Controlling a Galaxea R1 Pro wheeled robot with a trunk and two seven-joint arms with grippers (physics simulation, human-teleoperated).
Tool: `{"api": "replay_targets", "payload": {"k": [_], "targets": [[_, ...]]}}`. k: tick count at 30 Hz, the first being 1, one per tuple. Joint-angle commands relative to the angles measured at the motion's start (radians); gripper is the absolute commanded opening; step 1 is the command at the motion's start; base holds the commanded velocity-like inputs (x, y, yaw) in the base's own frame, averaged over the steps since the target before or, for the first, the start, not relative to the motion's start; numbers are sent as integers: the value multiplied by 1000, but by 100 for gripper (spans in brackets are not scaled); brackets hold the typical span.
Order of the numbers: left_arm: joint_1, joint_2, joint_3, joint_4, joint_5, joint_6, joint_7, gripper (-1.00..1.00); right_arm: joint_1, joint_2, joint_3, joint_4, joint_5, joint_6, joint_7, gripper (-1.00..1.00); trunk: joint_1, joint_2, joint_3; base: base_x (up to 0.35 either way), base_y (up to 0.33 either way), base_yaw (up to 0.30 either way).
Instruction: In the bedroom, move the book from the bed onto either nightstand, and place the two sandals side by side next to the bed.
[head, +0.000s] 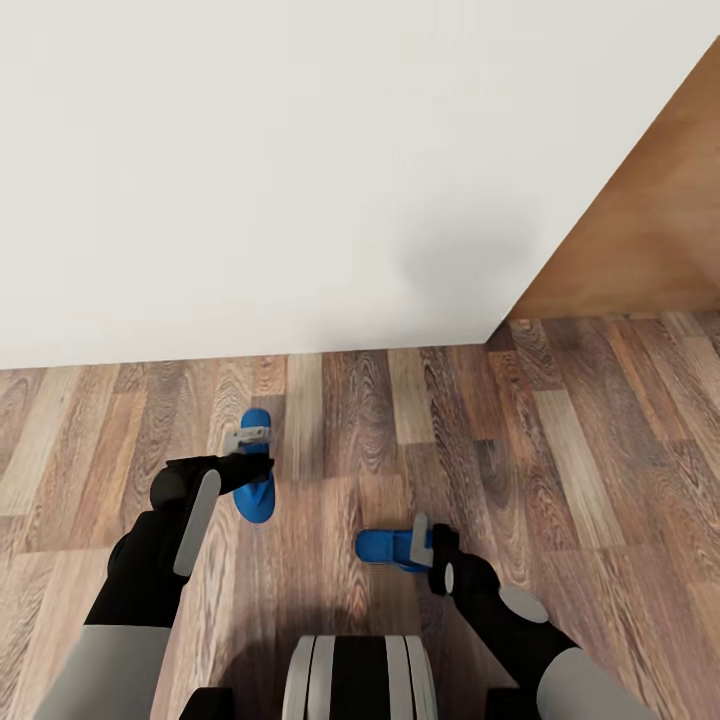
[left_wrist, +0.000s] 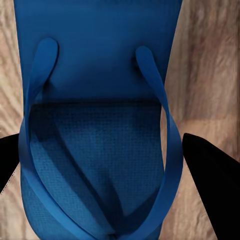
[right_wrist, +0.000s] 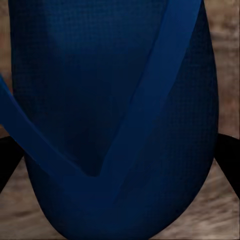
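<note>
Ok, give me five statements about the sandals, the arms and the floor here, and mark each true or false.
1. Two blue sandals are in the head view. True: the left sandal and the right sandal.
2. Each gripper is at a different sandal. True: the left gripper at the left sandal, the right gripper at the right sandal.
3. The two sandals point the same way, side by side. False: the left one points away from the wall, the right one lies crosswise to it, and they are apart.
4. The floor is grey carpet. False: the floor is wood plank.
5. In the left wrist view the dark fingers flank the sandal's sole. True.
</note>
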Motion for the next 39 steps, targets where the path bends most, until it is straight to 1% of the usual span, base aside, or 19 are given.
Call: {"api": "replay_targets", "payload": {"k": [1, 9, 11, 13, 15, 17, 18, 19, 20, 21, 22, 23, 25, 28, 31, 35, 37, 38, 39], "targets": [[-1, 0, 0, -1, 9, 4, 8, -100, 0, -1, 3, -8, 8, 11, 7, -100, -1, 0, 3, 0, 0, 0], [-1, 1, 0, 0, 8, 3, 9, -100, -1, 0, -7, -24, 6, 49, 2, -100, -4, 2, 34, 0, 0, 0], [0, 1, 0, 1, 8, 3, 9, -100, -1, 0, -18, -37, 4, 67, -12, -100, -5, 2, 42, 0, 0, 0], [0, 1, 0, 2, 8, 2, 10, -100, -1, 0, -42, -55, -3, 74, -21, -100, -6, 3, 50, 0, 0, 0], [-1, 1, -1, 3, 7, 2, 10, -100, -1, 4, -89, -61, -8, 76, -24, -100, -7, 3, 57, 0, 0, 0], [-1, 0, -3, 3, 7, 2, 10, -100, -1, 27, -147, -65, -18, 77, -25, -100, -8, 4, 65, 0, 0, 0], [0, 0, -4, 4, 6, 2, 10, -100, -1, 43, -186, -68, -25, 76, -26, -100, -8, 4, 69, 0, 0, 0], [0, 0, -5, 4, 6, 2, 10, -100, -1, 62, -250, -75, -35, 71, -27, -100, -9, 4, 73, 0, 0, 0], [0, 0, -5, 4, 6, 2, 10, -100, -1, 72, -290, -79, -40, 67, -28, -100, -9, 4, 77, 0, 0, 0], [0, -1, -6, 4, 6, 2, 10, -100, -1, 76, -307, -81, -42, 64, -29, -100, -10, 5, 81, 0, 0, 0], [0, -1, -6, 4, 6, 1, 10, -100, -1, 86, -351, -84, -47, 52, -29, -100, -10, 5, 85, 0, 0, 0], [0, -2, -6, 4, 6, 1, 10, -100, -1, 100, -396, -86, -73, 27, -30, -100, -10, 5, 88, 0, 0, 0], [0, -2, -6, 5, 6, 1, 11, -100, -1, 112, -448, -87, -128, 2, -33, -100, -11, 6, 96, 0, 0, 0], [0, -3, -6, 9, 5, 1, 11, -100, 0, 118, -497, -88, -229, -20, -40, -100, -13, 6, 108, 0, 0, 0], [0, -3, -8, 9, 5, 1, 11, -100, 1, 122, -506, -103, -287, -27, -40, -100, -14, 7, 119, 0, 0, 0], [0, -3, -8, 11, 6, 1, 11, -100, 2, 138, -509, -129, -304, -25, -38, -100, -16, 8, 135, 0, 0, 0], [0, -4, -8, 10, 6, 1, 11, -100, 2, 160, -515, -137, -343, -23, -39, -100, -17, 8, 143, 0, 0, 0], [0, -4, -8, 11, 6, 1, 11, -100, 2, 167, -522, -148, -379, -21, -40, -100, -17, 9, 146, 0, 0, 0], [1, -4, -8, 12, 6, 1, 11, -100, 2, 168, -524, -152, -391, -20, -40, -100, -18, 9, 150, 0, 0, 0]]}}
